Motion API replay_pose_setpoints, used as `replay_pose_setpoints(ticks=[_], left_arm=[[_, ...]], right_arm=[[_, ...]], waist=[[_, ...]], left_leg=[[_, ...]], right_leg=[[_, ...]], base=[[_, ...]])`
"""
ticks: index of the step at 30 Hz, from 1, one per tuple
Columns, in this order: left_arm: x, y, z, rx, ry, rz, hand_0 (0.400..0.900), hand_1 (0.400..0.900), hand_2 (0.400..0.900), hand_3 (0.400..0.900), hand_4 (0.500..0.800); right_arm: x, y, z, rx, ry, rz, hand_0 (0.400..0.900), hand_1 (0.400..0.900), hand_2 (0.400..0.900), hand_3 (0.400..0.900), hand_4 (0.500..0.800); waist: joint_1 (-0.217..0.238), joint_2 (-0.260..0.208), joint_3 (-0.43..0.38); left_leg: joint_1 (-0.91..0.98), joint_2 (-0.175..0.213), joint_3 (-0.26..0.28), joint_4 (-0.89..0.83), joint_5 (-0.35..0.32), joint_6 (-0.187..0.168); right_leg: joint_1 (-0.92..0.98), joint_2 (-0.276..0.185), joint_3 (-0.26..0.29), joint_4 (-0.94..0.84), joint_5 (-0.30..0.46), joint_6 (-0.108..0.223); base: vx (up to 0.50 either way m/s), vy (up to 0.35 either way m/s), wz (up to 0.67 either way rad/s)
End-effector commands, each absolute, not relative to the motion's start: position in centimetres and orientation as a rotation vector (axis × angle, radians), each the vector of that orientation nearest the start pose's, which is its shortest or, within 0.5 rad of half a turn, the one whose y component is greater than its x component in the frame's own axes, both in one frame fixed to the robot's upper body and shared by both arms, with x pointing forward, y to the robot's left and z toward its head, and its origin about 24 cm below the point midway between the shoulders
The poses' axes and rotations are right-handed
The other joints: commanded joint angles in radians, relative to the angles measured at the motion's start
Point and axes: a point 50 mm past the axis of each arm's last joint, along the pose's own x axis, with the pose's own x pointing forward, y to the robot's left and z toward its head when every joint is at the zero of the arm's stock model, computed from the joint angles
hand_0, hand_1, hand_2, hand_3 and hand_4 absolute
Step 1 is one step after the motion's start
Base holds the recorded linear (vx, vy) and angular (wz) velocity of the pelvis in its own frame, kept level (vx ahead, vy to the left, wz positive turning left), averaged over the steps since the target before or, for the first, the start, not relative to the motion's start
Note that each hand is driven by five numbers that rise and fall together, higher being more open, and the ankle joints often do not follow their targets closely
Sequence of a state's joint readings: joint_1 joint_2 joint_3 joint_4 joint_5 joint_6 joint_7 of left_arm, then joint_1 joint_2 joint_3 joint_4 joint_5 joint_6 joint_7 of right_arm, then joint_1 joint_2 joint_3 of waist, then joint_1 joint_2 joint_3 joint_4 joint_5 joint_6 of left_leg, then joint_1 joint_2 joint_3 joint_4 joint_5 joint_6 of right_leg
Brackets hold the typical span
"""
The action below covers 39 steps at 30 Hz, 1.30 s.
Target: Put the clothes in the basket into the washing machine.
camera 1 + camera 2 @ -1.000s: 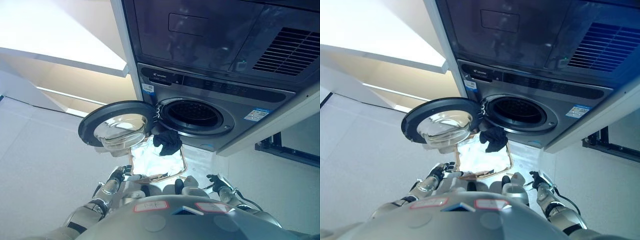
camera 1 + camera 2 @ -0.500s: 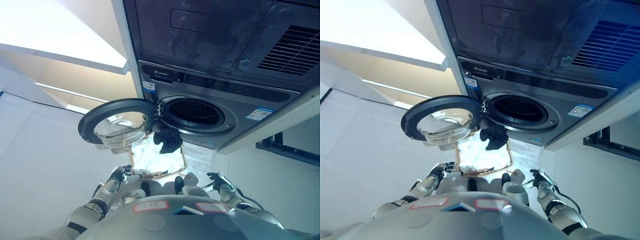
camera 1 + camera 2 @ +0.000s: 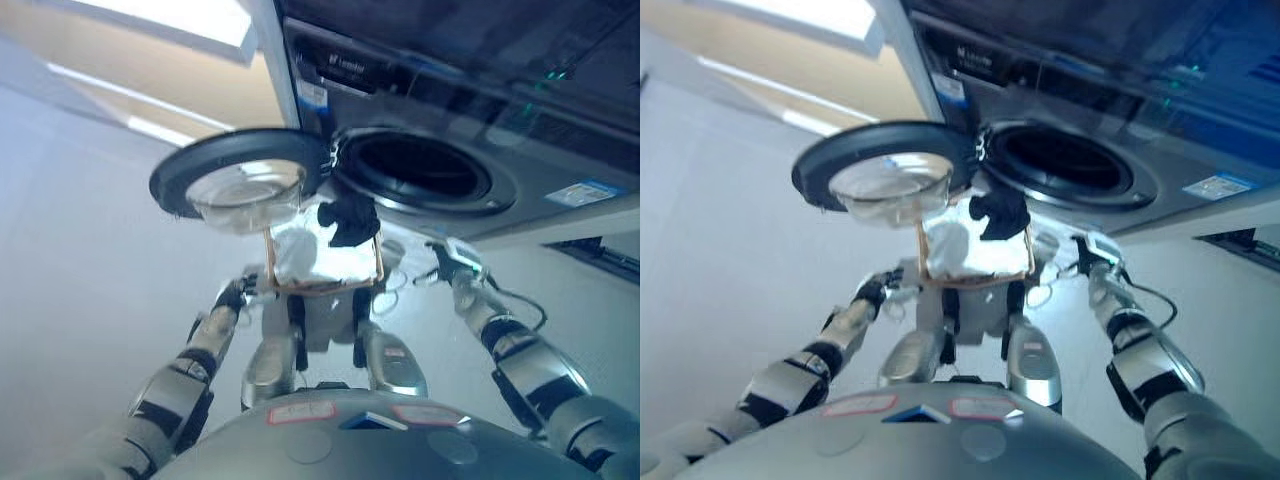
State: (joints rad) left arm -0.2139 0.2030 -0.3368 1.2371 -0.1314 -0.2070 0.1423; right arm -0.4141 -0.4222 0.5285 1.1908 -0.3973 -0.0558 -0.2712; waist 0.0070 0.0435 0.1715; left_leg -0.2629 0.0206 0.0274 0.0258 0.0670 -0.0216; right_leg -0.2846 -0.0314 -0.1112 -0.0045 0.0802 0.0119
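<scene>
white and dark clothes (image 3: 325, 245) lie in the wooden-rimmed basket (image 3: 322, 288) between both hands; loading not begun; finger states unclear.

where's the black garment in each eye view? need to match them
Left eye view: black garment just right of centre, draped over the basket far edge, below the drum opening.
Right eye view: same garment, similar spot.
Shared landmark: open washer door, directly to its left in both.
</scene>
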Motion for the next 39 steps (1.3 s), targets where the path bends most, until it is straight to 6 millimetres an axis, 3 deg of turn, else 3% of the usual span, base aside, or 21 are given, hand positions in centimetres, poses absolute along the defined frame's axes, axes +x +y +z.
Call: replay_pose_setpoints(ticks=[1, 6, 8, 12, 14, 18, 19, 27, 39], left_arm=[[16.5, 20.8, -13.9, 0.33, 0.864, 0.09, 0.9, 0.9, 0.9, 0.9, 0.8], [17.0, 21.5, -13.6, 0.325, 0.861, 0.184, 0.9, 0.9, 0.9, 0.9, 0.8], [16.9, 21.7, -13.6, 0.323, 0.86, 0.193, 0.9, 0.9, 0.9, 0.9, 0.8], [16.9, 22.1, -13.5, 0.309, 0.851, 0.226, 0.9, 0.9, 0.9, 0.9, 0.8], [16.8, 22.1, -13.5, 0.306, 0.853, 0.231, 0.9, 0.9, 0.9, 0.9, 0.8], [17.2, 22.8, -13.3, 0.313, 0.845, 0.258, 0.9, 0.9, 0.9, 0.9, 0.8], [17.3, 22.8, -13.2, 0.308, 0.841, 0.26, 0.9, 0.9, 0.9, 0.9, 0.8], [18.9, 22.8, -12.3, 0.291, 0.769, 0.26, 0.9, 0.9, 0.9, 0.9, 0.8], [20.7, 25.2, -10.7, 0.254, 0.712, 0.363, 0.9, 0.9, 0.9, 0.9, 0.8]], right_arm=[[28.3, -24.2, -4.9, -1.281, 0.418, 0.123, 0.9, 0.9, 0.9, 0.9, 0.8], [32.7, -21.7, -0.5, -1.339, 0.168, 0.076, 0.9, 0.9, 0.9, 0.9, 0.8], [33.1, -21.8, 0.1, -1.357, 0.147, 0.06, 0.9, 0.9, 0.9, 0.9, 0.8], [35.8, -21.6, 3.9, -1.442, 0.023, -0.009, 0.9, 0.9, 0.9, 0.9, 0.8], [36.2, -21.7, 4.5, -1.447, 0.011, -0.024, 0.9, 0.9, 0.9, 0.9, 0.8], [38.3, -21.7, 8.6, -1.56, -0.105, -0.094, 0.9, 0.9, 0.9, 0.9, 0.8], [38.4, -21.7, 9.0, -1.563, -0.116, -0.101, 0.9, 0.9, 0.9, 0.9, 0.8], [40.2, -22.3, 14.3, -1.587, -0.21, -0.252, 0.9, 0.9, 0.9, 0.9, 0.8], [41.6, -21.5, 21.4, -1.467, -0.364, -0.385, 0.9, 0.9, 0.9, 0.9, 0.8]], waist=[[0.017, -0.062, 0.047], [0.037, -0.074, 0.097], [0.044, -0.074, 0.102], [0.066, -0.069, 0.13], [0.069, -0.069, 0.132], [0.085, -0.078, 0.127], [0.085, -0.081, 0.124], [0.105, -0.076, 0.114], [0.109, -0.076, 0.118]], left_leg=[[-0.117, -0.044, -0.045, 0.111, -0.04, -0.011], [-0.277, -0.028, -0.047, 0.196, -0.043, -0.032], [-0.306, -0.027, -0.051, 0.206, -0.042, -0.034], [-0.419, -0.029, -0.065, 0.28, -0.055, -0.041], [-0.44, -0.028, -0.069, 0.296, -0.059, -0.042], [-0.563, -0.034, -0.091, 0.372, -0.081, -0.047], [-0.57, -0.036, -0.096, 0.391, -0.112, -0.051], [-0.691, -0.052, -0.126, 0.406, -0.1, -0.051], [-0.909, -0.07, -0.127, 0.548, -0.119, -0.052]], right_leg=[[-0.091, -0.042, -0.037, 0.189, -0.079, 0.046], [-0.257, -0.059, -0.07, 0.308, -0.108, 0.047], [-0.285, -0.061, -0.077, 0.327, -0.115, 0.047], [-0.392, -0.074, -0.095, 0.439, -0.154, 0.041], [-0.411, -0.076, -0.097, 0.459, -0.163, 0.039], [-0.521, -0.082, -0.11, 0.55, -0.201, 0.026], [-0.527, -0.085, -0.105, 0.573, -0.235, 0.031], [-0.648, -0.095, -0.122, 0.639, -0.255, 0.022], [-0.852, -0.114, -0.122, 0.798, -0.306, 0.007]], base=[[-0.08, -0.097, 0.31], [-0.03, -0.07, 0.19], [-0.02, -0.043, 0.21], [-0.02, -0.043, 0.27], [0.02, -0.029, 0.14], [0.04, -0.062, 0.22], [0.11, -0.078, 0.3], [0.02, -0.026, 0.17], [-0.02, 0.024, 0.06]])
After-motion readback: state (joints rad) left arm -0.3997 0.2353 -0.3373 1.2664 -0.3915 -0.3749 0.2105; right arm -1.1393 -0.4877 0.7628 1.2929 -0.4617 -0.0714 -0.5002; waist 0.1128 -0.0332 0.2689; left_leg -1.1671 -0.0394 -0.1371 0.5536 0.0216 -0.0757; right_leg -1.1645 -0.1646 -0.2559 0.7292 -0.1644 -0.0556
